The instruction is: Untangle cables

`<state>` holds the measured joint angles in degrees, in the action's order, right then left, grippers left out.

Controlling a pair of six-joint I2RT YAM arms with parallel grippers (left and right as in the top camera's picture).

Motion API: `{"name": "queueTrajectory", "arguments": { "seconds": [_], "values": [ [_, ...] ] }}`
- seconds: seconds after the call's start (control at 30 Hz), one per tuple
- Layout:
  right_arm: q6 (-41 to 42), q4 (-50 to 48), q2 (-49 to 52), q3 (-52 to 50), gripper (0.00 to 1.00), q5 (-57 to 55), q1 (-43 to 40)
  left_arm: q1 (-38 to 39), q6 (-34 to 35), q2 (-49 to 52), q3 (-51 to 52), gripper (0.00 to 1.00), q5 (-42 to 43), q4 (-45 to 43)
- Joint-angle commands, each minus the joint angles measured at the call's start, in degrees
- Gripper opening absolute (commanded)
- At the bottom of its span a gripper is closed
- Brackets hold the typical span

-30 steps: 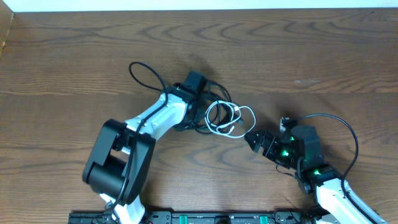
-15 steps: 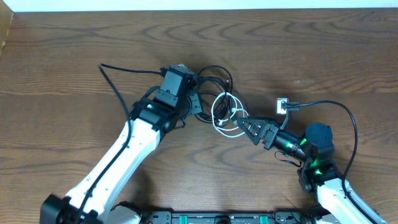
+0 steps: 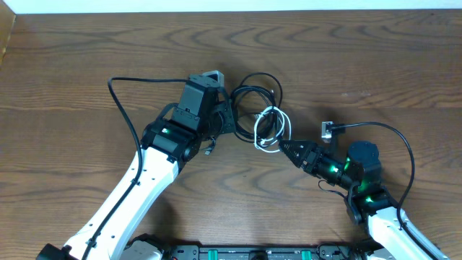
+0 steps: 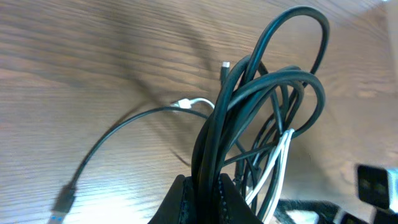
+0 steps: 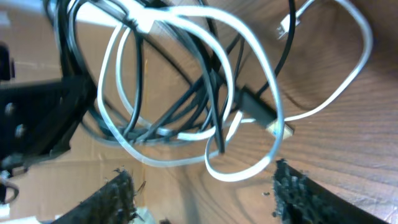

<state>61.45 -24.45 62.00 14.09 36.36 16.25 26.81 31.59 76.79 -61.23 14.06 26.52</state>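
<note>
Black cables [image 4: 214, 143] clamped in left gripper [image 4: 202, 190], mid-table. Right gripper [image 5: 200, 174] fingers parted, white cable [image 4: 271, 164] loop seen between.

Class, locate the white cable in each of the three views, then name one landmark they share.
Overhead: white cable, just right of centre, between the two arms.
Left wrist: lower right, beside the dark bundle.
Right wrist: loops filling the centre.
Shared landmark: black cables tangled with it.

On the table [image 3: 361, 58], cables [image 3: 263, 108] between left claw [image 3: 227, 120] and right claw [image 3: 284, 147].
</note>
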Motion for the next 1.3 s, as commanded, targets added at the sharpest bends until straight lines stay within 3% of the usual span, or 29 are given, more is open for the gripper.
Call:
{"name": "queueTrajectory", "arguments": {
  "seconds": [0.0, 0.07, 0.3, 0.47, 0.8, 0.97, 1.27],
  "values": [
    [2.8, 0.2, 0.5, 0.2, 0.57, -5.6, 0.9, 0.1, -0.5, -1.3, -0.9, 0.08, 6.1, -1.5],
    [2.8, 0.8, 1.1, 0.2, 0.44, -7.9, 1.4, 0.1, -0.5, -1.3, -0.9, 0.07, 7.5, -2.5],
    [1.1, 2.8, 3.8, 0.2, 0.29, -9.9, 1.9, 0.0, -0.5, -2.6, -0.9, 0.08, 11.3, -6.7],
    [-2.4, 4.1, 4.3, 0.2, 0.01, -11.1, 1.9, 0.0, -0.5, -5.5, -0.9, 0.07, 11.3, -7.7],
    [-7.1, 8.8, 4.2, 0.2, 0.01, -20.0, -0.7, -1.4, -6.5, -13.8, -0.9, 0.08, 9.6, -7.8],
    [-7.4, 11.4, 3.9, 0.2, 0.01, -19.2, -7.4, -6.1, -6.5, -17.0, -0.9, 0.08, 4.5, -7.3],
    [-13.2, 13.8, -2.4, 0.3, 0.01, -12.6, -21.1, -14.5, -6.1, -18.5, -0.9, 0.08, 7.1, -7.4]
  ]
}}
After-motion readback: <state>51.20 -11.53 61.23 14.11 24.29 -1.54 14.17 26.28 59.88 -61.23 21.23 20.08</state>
